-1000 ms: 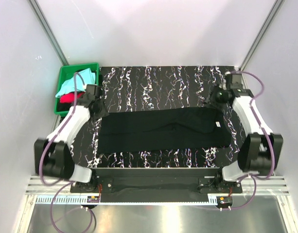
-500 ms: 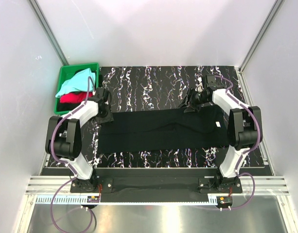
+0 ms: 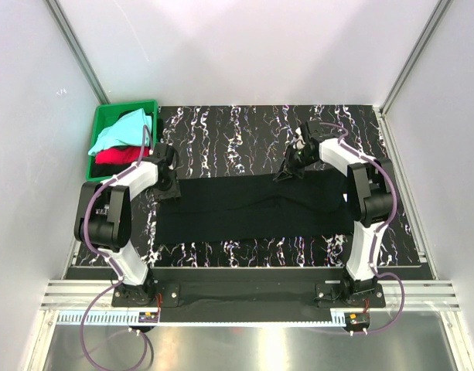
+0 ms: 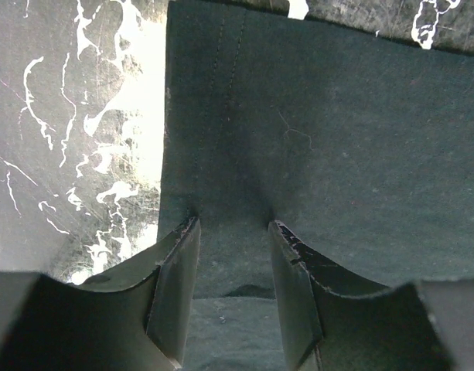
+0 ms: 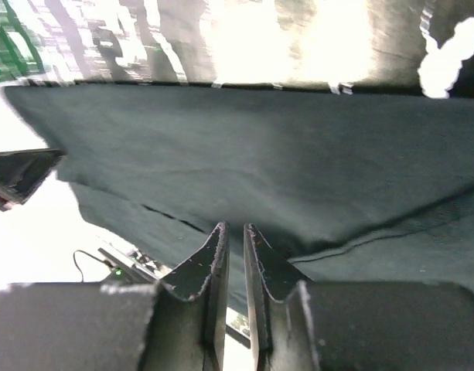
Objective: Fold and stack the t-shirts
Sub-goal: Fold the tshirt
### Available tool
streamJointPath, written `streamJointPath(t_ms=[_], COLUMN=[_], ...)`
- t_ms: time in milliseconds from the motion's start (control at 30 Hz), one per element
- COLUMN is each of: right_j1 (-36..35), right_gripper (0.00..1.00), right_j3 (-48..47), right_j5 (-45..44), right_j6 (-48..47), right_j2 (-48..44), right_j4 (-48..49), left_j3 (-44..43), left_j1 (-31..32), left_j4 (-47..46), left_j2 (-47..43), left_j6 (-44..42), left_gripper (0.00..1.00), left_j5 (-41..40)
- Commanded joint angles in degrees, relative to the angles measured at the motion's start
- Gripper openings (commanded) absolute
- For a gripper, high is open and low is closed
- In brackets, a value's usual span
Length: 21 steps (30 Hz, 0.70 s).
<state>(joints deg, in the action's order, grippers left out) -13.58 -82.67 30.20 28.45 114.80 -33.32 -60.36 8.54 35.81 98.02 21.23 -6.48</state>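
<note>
Left gripper (image 4: 233,232) stood half open with both fingertips pressed down on the black tee (image 3: 252,210), just inside the cloth's left edge, the fabric puckering slightly between them; nothing was lifted. At the other arm, the right gripper (image 5: 234,230) was closed to a narrow slit in the air above the tee, right of centre, and creases ran across the cloth below it. The tee lay as a long dark band across the middle of the table (image 3: 221,131), left to right. The right arm (image 3: 352,166) reached over the tee's right end and hid part of it from the overhead camera, while the left arm (image 3: 121,193) curved along the table's left side, between the tee and the crate (image 3: 127,104). That green crate sat off the table's far-left corner, right beside the left gripper, and held an aqua tee (image 3: 117,135) bunched on top of a red tee (image 3: 113,157). Bare streaked tabletop showed beyond the tee's far edge and along its near edge.
</note>
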Motion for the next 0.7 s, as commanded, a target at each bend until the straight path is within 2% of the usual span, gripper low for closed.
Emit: streamJointPath(t_ms=[0, 333, 500, 533, 633, 667], right_j1=[-1.18, -1.97, -1.97, -1.89, -0.23, 1.09], right_gripper=[0.19, 0.19, 0.22, 0.24, 0.36, 0.47], right_j3=[-1.0, 13.57, 15.62, 14.13, 10.01, 9.21], right_j5=[-2.24, -4.79, -3.74, -4.26, -10.05, -11.29], right_j6=[-1.02, -3.75, -4.1, -4.54, -5.94, -6.21], right_j2=[-0.28, -8.79, -13.19, -15.03, -19.33, -20.31], right_j4=[-2.98, -3.59, -4.12, -5.77, -9.29, -9.83], left_j3=[-0.46, -0.9, -3.62, -3.97, -5.64, -6.0], left_j1=[-0.19, -0.27, -0.1, -0.01, 0.95, 1.91], left_j4=[-1.54, -1.36, 0.48, 0.57, 1.1, 1.01], left_j2=[-0.19, -2.21, -5.37, -6.6, -8.62, -8.89], left_j6=[-0.93, -1.19, -1.46, -1.46, -1.55, -1.02], left_gripper=[0.45, 0.45, 0.45, 0.46, 0.46, 0.46], left_j5=[-1.16, -2.13, -1.61, -1.26, -0.29, 0.32])
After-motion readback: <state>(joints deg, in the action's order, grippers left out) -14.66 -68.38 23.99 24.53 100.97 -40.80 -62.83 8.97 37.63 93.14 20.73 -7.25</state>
